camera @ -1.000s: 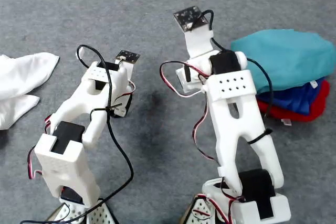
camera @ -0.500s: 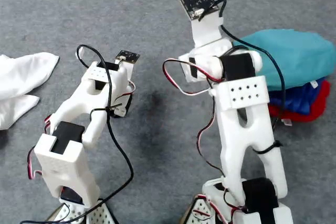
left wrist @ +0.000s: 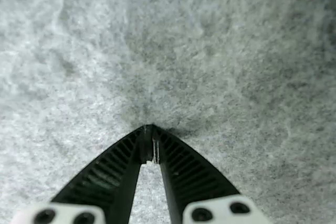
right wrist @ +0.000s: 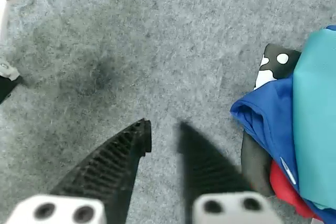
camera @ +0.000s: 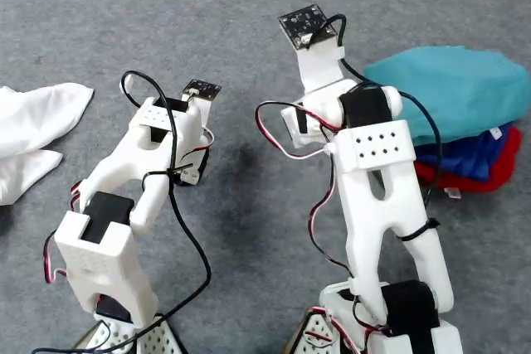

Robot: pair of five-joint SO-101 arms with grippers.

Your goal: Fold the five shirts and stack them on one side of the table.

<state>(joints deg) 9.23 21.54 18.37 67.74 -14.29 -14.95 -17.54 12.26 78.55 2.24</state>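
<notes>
Left wrist view: left gripper (left wrist: 151,128) closed and empty, pointing at the table (left wrist: 220,51); right gripper (right wrist: 163,126) hovers slightly parted.

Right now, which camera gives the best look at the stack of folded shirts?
The high view: the whole stack sits at the right of the table, teal shirt on top, blue and red beneath. The right wrist view catches its near edge, plus a black-and-white dotted piece beside the blue. The left wrist view faces grey tabletop elsewhere.

Bright even overhead light on the grey table (camera: 249,47), soft shadow beside the right gripper (right wrist: 164,127), darkest under the left gripper (left wrist: 149,130)
</notes>
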